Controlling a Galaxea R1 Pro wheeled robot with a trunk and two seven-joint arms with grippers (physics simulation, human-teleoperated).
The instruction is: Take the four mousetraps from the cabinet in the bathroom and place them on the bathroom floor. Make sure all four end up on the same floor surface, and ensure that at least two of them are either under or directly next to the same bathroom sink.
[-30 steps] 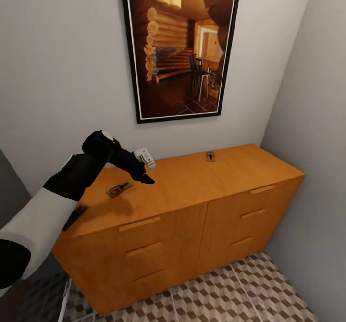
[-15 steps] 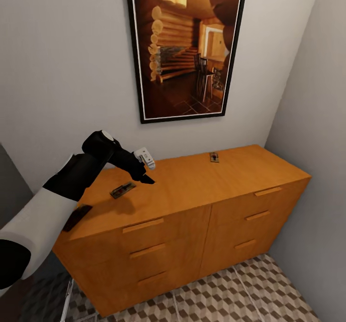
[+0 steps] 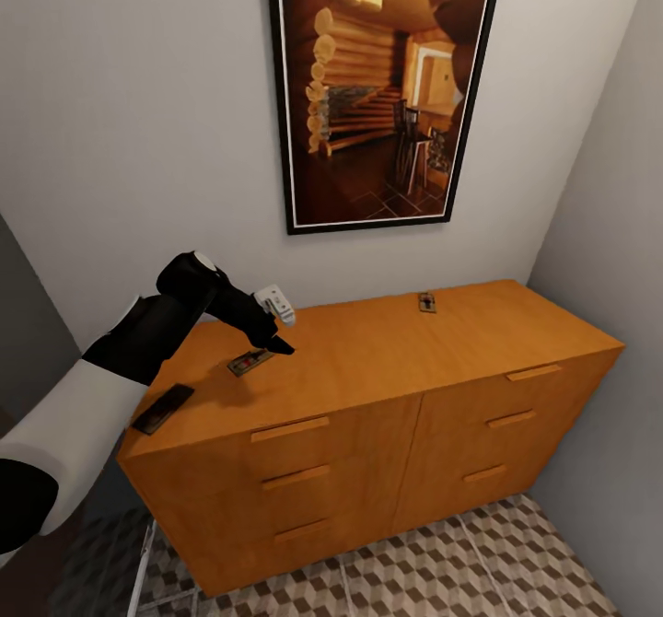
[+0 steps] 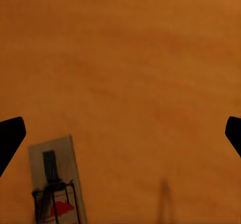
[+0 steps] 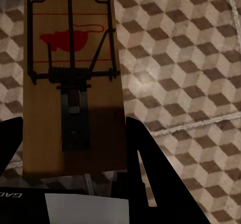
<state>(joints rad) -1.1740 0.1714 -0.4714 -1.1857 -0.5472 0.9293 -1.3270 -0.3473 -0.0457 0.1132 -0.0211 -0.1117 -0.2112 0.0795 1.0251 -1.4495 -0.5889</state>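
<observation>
A: Here, nearest the camera in the right wrist view, what does the right gripper [image 5: 75, 184] hold?

B: A mousetrap [image 5: 73, 78]: a flat rectangular board of pale wood with dark wire parts and a red mouse figure printed on it. It stands clamped between the black fingers [image 5: 150, 169], above the bathroom floor [image 5: 191, 58], whose tiles carry a brown, beige and cream cube pattern with pale grout. White letters at the housing edge, about 8 o'clock, are cut off and cannot be read.

A: And the left gripper [image 3: 281, 327]?

B: In the head view it hovers over the cabinet [image 3: 387, 359], a smooth orange-brown wooden chest with bar handles. Its jaws are spread wide; in the left wrist view the two black fingertips [image 4: 10, 138] sit at opposite edges with nothing between them.

A: Where are the other traps?

B: One lies flat on the cabinet top just beside the left gripper [image 3: 250, 360], at 7 o'clock of it. A darker one [image 3: 163, 409] lies near the top's left end, and a third [image 3: 427, 302] lies near the back edge, at 3 o'clock of the gripper.

A: Farthest back?

B: A black-framed picture [image 3: 382, 92] of a log interior hangs on the plain pale wall.
</observation>
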